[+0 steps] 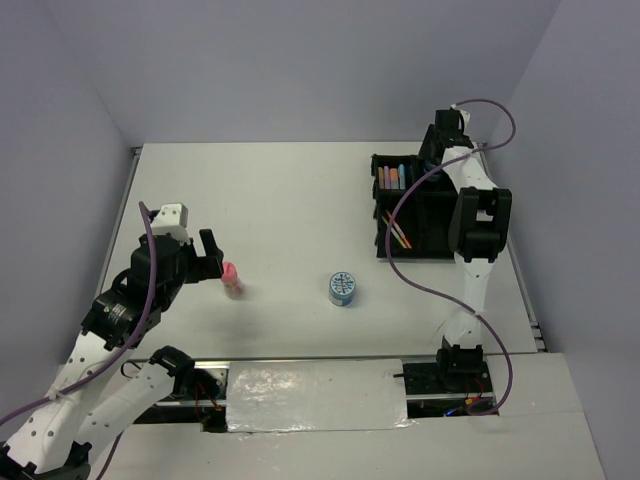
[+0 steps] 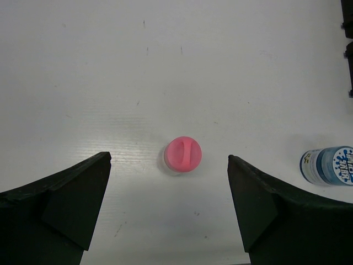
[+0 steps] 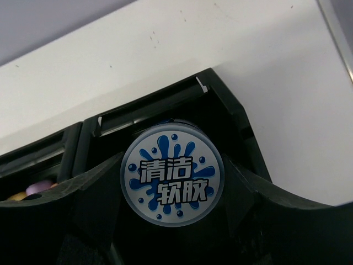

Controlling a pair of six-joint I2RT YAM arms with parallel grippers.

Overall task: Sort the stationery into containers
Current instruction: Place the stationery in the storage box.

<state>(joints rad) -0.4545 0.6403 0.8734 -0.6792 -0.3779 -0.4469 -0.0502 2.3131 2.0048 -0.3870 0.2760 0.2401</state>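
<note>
A pink bottle (image 1: 232,280) stands upright on the table. My left gripper (image 1: 213,252) is open just left of it. In the left wrist view the bottle's cap (image 2: 183,154) lies between and just beyond my spread fingertips (image 2: 169,164). One blue-white tub (image 1: 343,289) stands mid-table and also shows in the left wrist view (image 2: 328,165). My right gripper (image 1: 437,150) is over the far right corner of the black tray (image 1: 430,250). In the right wrist view it (image 3: 172,185) is shut on the second tub (image 3: 172,172), above a tray compartment (image 3: 165,105).
Highlighter sticks (image 1: 393,177) fill the tray's far left compartment and show in the right wrist view (image 3: 33,189). Thin pens (image 1: 399,232) lie in the near left compartment. The tray's edge (image 2: 348,55) shows at the right of the left wrist view. Grey walls enclose the table.
</note>
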